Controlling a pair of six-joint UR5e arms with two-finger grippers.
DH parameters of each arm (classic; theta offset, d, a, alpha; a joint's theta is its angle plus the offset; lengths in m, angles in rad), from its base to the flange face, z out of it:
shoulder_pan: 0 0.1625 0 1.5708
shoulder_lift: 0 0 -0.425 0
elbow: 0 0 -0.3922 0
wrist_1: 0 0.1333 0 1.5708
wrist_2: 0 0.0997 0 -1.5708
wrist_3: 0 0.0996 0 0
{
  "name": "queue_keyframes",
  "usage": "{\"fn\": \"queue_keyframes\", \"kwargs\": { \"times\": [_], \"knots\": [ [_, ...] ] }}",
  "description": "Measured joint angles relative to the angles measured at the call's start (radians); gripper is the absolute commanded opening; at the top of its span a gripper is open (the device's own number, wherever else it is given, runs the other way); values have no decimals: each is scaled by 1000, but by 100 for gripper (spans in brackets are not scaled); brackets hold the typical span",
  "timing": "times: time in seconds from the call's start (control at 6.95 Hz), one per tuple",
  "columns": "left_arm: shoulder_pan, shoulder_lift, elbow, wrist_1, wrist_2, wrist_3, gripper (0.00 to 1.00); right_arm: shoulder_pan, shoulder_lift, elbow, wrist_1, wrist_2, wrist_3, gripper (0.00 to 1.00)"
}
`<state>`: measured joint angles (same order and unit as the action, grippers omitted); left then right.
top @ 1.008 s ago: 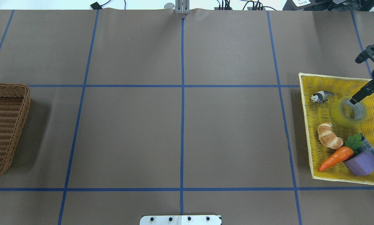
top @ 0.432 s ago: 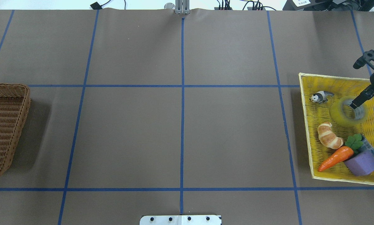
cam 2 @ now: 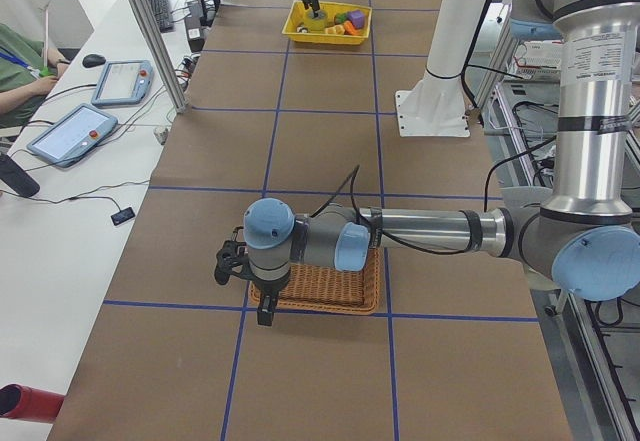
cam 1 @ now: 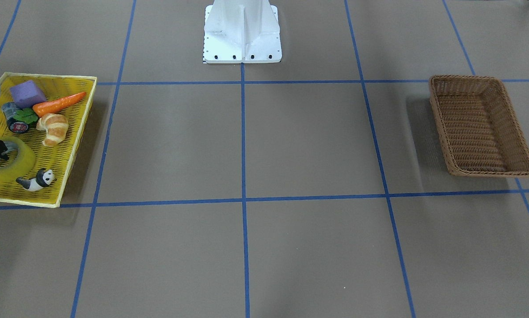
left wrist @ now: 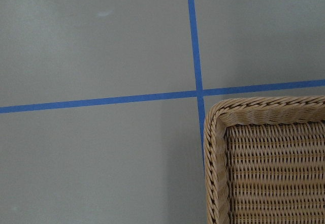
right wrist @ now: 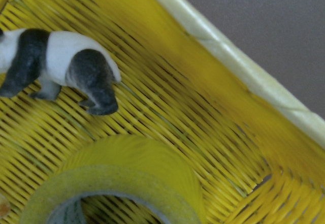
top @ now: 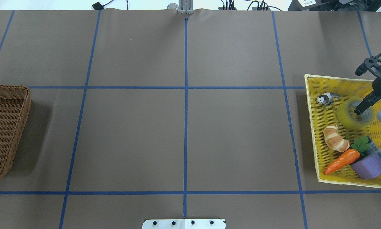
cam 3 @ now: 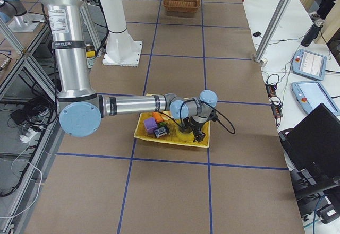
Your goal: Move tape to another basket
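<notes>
The tape, a wide yellow roll, lies flat in the yellow plastic basket at the table's right end. My right gripper is open above it. One finger reaches into the roll's core and the other is beyond the roll's far side. The right wrist view shows the tape close below. The brown wicker basket stands empty at the far left. My left gripper hangs at the wicker basket's outer end; I cannot tell whether it is open or shut.
The yellow basket also holds a toy panda, a croissant, a carrot, a purple block and a small dark cylinder. The robot's white base stands at the table's near edge.
My right gripper has sunk toward the tape, and one finger has gone from the roll's rim into its core. Nothing else has moved.
</notes>
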<state>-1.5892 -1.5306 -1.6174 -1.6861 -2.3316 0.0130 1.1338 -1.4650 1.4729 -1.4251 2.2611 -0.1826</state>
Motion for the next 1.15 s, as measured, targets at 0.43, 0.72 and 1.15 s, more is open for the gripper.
{"fn": "queue_keyframes", "kwargs": {
  "times": [0.43, 0.72, 1.15],
  "knots": [
    [1, 0, 2, -1, -1, 1, 99, -1, 7, 2, 7, 8, -1, 0],
    [1, 0, 2, -1, -1, 1, 99, 17, 14, 31, 7, 18, -1, 0],
    [2, -7, -2, -16, 0, -6, 99, 109, 15, 105, 0, 143, 12, 0]
  ]
}}
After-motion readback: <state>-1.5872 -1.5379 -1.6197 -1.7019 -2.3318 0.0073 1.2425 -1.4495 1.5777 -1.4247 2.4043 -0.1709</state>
